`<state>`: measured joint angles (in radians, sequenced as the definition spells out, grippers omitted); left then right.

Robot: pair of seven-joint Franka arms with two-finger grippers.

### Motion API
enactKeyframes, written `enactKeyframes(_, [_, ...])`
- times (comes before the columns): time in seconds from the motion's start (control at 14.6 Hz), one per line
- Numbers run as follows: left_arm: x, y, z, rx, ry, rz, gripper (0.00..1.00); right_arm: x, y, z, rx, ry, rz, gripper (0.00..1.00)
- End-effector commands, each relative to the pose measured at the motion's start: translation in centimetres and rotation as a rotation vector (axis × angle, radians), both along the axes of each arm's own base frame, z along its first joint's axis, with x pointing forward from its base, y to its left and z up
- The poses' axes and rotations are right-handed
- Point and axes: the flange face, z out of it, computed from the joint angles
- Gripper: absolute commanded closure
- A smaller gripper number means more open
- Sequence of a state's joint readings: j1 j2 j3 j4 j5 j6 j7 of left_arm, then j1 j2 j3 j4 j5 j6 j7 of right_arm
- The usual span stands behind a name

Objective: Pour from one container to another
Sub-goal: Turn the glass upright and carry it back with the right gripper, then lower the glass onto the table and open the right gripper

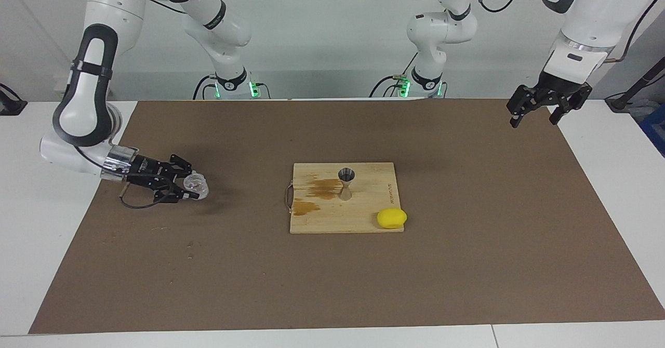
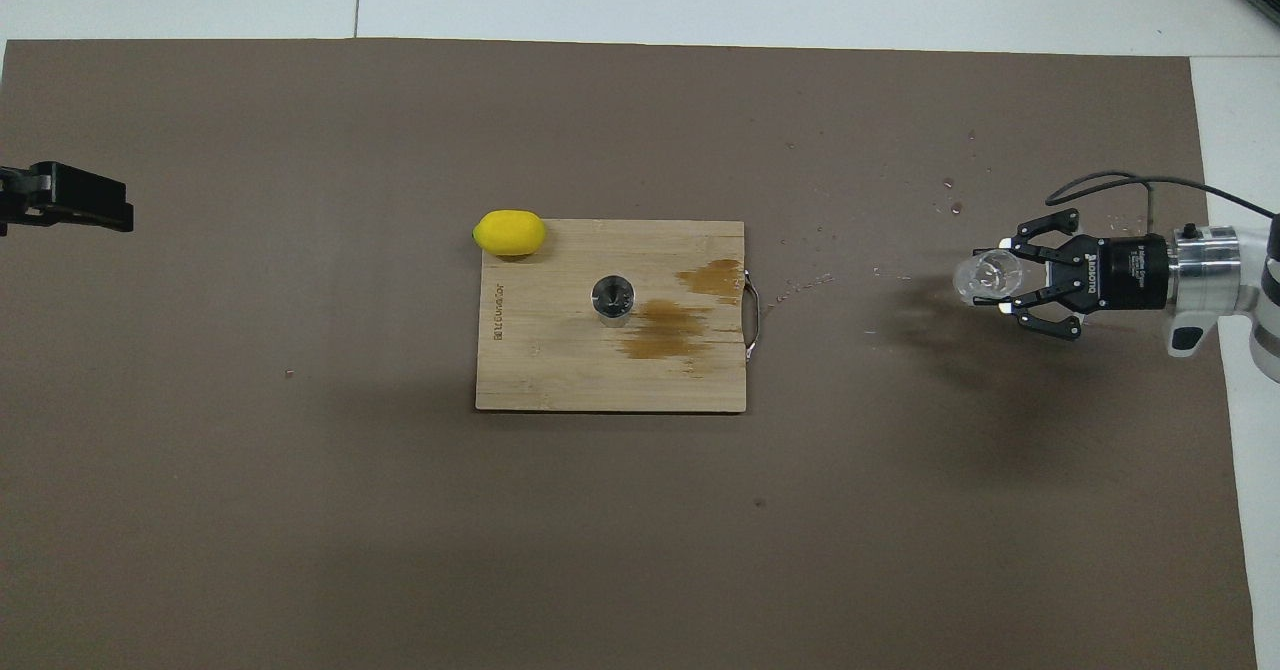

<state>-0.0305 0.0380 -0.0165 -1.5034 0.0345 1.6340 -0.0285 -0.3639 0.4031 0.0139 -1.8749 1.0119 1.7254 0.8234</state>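
Note:
The clear glass tumbler is held in my right gripper, which lies level and low over the brown mat toward the right arm's end of the table. It also shows in the overhead view, in the right gripper. The metal jigger stands upright on the wooden board, well apart from the tumbler; it shows from above in the overhead view. My left gripper waits open and empty, raised over the mat's corner at the left arm's end.
A yellow lemon lies at the board's corner farther from the robots, toward the left arm's end. Wet brown stains mark the board beside the jigger. Small droplets dot the brown mat between board and tumbler.

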Motion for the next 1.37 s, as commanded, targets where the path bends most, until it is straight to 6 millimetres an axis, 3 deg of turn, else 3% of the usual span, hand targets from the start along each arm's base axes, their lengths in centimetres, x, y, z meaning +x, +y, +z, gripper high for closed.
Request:
enactKeyframes(0.0, [-0.5, 0.1, 0.0, 0.015, -0.004, 0.011, 0.00, 0.1, -0.7, -1.9, 0.031, -0.049, 0.015, 1.00])
enactKeyframes(0.14, [-0.6, 0.1, -0.1, 0.015, -0.001, 0.012, 0.00, -0.3, -2.2, -2.7, 0.023, -0.054, -0.002, 1.00])
enactKeyframes(0.62, [-0.7, 0.1, -0.1, 0.015, 0.002, 0.012, 0.00, -1.3, -3.8, -4.7, 0.002, -0.066, -0.027, 1.00])
enactKeyframes(1.3, [-0.6, 0.2, -0.1, 0.015, 0.001, 0.015, 0.00, 0.1, 2.5, -6.2, 0.047, -0.070, -0.062, 1.00])
